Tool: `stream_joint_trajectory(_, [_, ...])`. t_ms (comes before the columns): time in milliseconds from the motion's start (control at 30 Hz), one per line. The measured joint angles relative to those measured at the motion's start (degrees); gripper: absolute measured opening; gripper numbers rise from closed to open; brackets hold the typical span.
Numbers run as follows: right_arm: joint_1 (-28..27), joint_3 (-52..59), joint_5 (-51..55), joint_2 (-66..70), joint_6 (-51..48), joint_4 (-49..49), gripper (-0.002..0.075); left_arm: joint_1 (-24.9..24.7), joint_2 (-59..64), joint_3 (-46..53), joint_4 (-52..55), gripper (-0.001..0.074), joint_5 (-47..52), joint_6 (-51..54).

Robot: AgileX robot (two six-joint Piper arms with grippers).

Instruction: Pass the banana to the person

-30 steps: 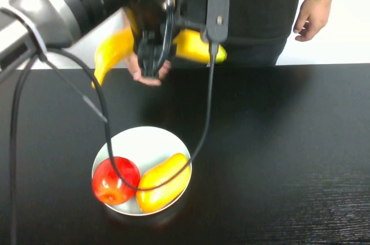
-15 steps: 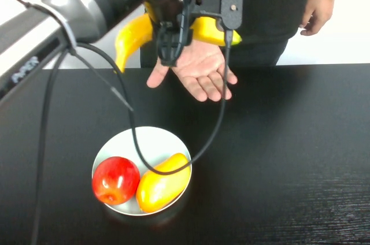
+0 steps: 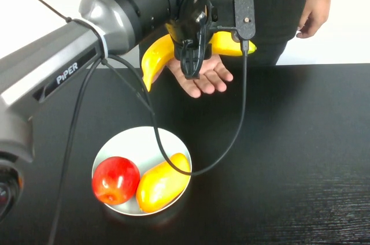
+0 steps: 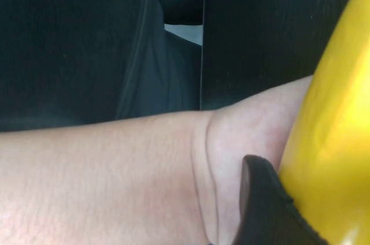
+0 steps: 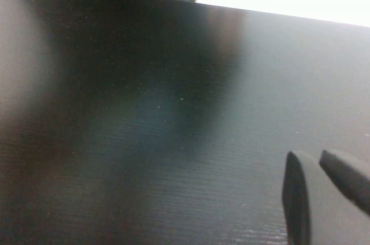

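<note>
Nearest me, a white plate (image 3: 124, 141) on the black bench (image 3: 289, 158) carries a red apple (image 3: 115, 179) and a mango (image 3: 162, 182). My right gripper (image 5: 324, 190) sits low over bare bench, fingers close together. Further out, my left gripper (image 3: 192, 54) clamps the banana (image 3: 156, 60) just above the person's (image 3: 272, 2) open palm (image 3: 205, 77).

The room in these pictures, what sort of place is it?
Probably a robot test bench: a black table, a bare white wall. The left hand holds a banana over a person's palm; the right hand hovers over the table.
</note>
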Motion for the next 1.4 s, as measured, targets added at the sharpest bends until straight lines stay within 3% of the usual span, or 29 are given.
stream_joint_trajectory(200, [0.0, 0.0, 0.0, 0.0, 0.0, 0.0, -0.0007, 0.3, 0.2, 0.0, -0.4, 0.0288, -0.3, -1.4])
stream_joint_trajectory(433, [0.0, 0.0, 0.0, 0.0, 0.0, 0.0, -0.0007, 0.4, 0.1, 0.0, -0.9, 0.0507, -0.5, -7.7])
stream_joint_trajectory(533, [0.0, 0.0, 0.0, 0.0, 0.0, 0.0, -0.0007, 0.4, -0.3, 0.0, -0.9, 0.0544, -0.5, -9.0])
stream_joint_trajectory(1400, [0.0, 0.0, 0.0, 0.0, 0.0, 0.0, -0.0007, -0.6, -9.0, 0.0, -1.4, 0.0557, 5.6, -12.4])
